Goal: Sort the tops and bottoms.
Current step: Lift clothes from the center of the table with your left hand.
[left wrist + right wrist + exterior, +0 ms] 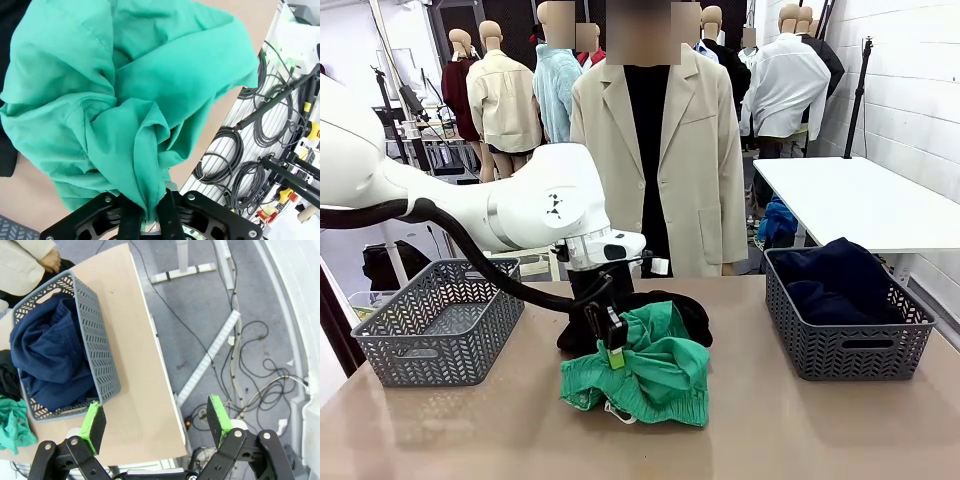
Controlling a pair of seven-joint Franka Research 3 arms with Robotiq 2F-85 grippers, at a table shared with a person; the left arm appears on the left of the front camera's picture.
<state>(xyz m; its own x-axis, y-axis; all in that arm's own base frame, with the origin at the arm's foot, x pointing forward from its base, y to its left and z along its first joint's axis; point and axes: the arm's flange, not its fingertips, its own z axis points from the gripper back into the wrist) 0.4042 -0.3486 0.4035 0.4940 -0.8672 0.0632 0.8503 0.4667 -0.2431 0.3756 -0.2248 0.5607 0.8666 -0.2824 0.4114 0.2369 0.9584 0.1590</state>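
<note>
A bright green garment [655, 368] lies bunched at the table's middle, partly over a black garment [685, 312] behind it. My left gripper [611, 345] reaches down onto the green cloth and is shut on a fold of it; in the left wrist view the green garment [130, 100] is pinched between the fingers at the bottom edge. A dark navy garment [830, 285] fills the grey basket [850, 350] on the right, and the right wrist view looks down on the navy garment [47, 360]. My right gripper [157, 422] hangs open above the table's edge, holding nothing.
A second grey basket [440, 320] stands at the left of the table with nothing visible inside. A person in a beige blazer [660, 150] stands at the far side. Cables lie on the floor [240, 340] beyond the table's right edge.
</note>
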